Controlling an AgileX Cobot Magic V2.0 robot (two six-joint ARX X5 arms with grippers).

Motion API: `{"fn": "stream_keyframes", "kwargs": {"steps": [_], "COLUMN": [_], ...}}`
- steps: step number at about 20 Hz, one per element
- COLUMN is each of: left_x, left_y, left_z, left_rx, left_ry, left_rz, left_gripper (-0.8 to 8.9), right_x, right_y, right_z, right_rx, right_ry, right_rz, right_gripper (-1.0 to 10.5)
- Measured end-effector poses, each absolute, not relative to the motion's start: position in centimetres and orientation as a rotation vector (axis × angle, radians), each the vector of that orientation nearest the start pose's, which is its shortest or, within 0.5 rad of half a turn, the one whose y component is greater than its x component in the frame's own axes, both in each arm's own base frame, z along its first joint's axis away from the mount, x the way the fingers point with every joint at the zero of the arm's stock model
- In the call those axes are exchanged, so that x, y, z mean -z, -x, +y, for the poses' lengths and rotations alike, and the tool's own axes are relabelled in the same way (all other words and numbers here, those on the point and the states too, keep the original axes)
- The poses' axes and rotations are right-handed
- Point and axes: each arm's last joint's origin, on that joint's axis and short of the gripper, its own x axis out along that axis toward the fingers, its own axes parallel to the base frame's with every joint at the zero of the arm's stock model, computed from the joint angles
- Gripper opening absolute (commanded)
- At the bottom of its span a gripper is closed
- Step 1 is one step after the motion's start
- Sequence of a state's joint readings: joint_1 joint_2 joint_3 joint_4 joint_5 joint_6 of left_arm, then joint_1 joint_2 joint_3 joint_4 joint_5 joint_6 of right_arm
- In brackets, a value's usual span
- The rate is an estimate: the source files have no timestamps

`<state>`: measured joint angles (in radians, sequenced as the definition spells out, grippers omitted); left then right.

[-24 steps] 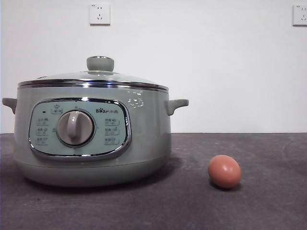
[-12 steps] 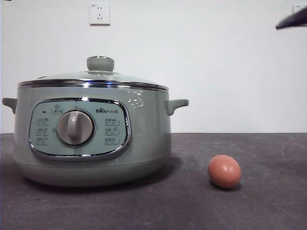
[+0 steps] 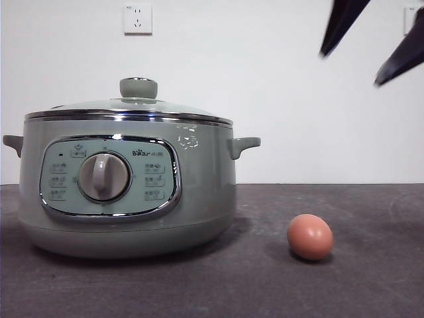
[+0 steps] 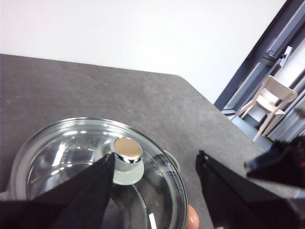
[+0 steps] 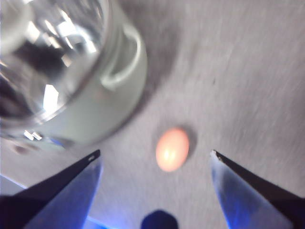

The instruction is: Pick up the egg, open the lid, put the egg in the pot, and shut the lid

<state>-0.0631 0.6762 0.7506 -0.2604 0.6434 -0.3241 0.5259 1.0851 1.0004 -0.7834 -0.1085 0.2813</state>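
The pot [image 3: 126, 192], a large round sage-green cooker, is seen standing on the dark grey, faintly mottled counter [image 3: 265, 291] toward its left side. "Bear" is printed on its chrome-framed panel above and to the right of a grey dial [image 3: 104, 177]; the small button labels cannot be read. Two stubby handles are set on its sides. The lid [image 3: 129, 109], a shallow glass dome with a shiny steel rim and a green knob with a shiny top, is seated closed on the pot. A white wall with two sockets is seen behind the counter.

The egg [image 3: 310, 236], smooth, oval and brown-orange, is found lying on the bare counter to the right of the pot, well apart from it, with open surface around it on every side.

The right gripper [image 3: 368, 43] is held high above the egg, its two black jaws spread wide and nothing between them; in the right wrist view the egg [image 5: 172, 149] is framed between them. The left gripper [image 4: 155, 164] is held above the lid [image 4: 71, 157], jaws parted and empty.
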Motion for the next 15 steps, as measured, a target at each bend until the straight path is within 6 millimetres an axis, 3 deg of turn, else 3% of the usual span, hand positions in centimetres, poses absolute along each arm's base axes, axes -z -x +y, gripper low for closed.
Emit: {"fn": "stream_keyframes", "kwargs": {"steps": [6,10,15], "left_x": [-33.0,-33.0,-33.0], "left_y": [-14.2,-14.2,-14.1], "left_z": [-2.6,-2.7,-3.0], "left_rx": [0.662,0.666,0.685], "left_ry": [0.364,0.363,0.360], "left_rz": [0.294,0.296,0.300], "left_gripper": [2.83,2.83,2.83], "right_x": [-24.3,-21.0,-19.0], "right_y": [-20.5,-22.4,-23.5], "right_z": [15.4,16.7,17.5], "right_rx": [-0.386,-0.339,-0.319], "right_ry": [0.071,0.089,0.076], "right_rz": [1.176,1.245,1.271], "right_gripper": [3.8,3.8,3.8]}}
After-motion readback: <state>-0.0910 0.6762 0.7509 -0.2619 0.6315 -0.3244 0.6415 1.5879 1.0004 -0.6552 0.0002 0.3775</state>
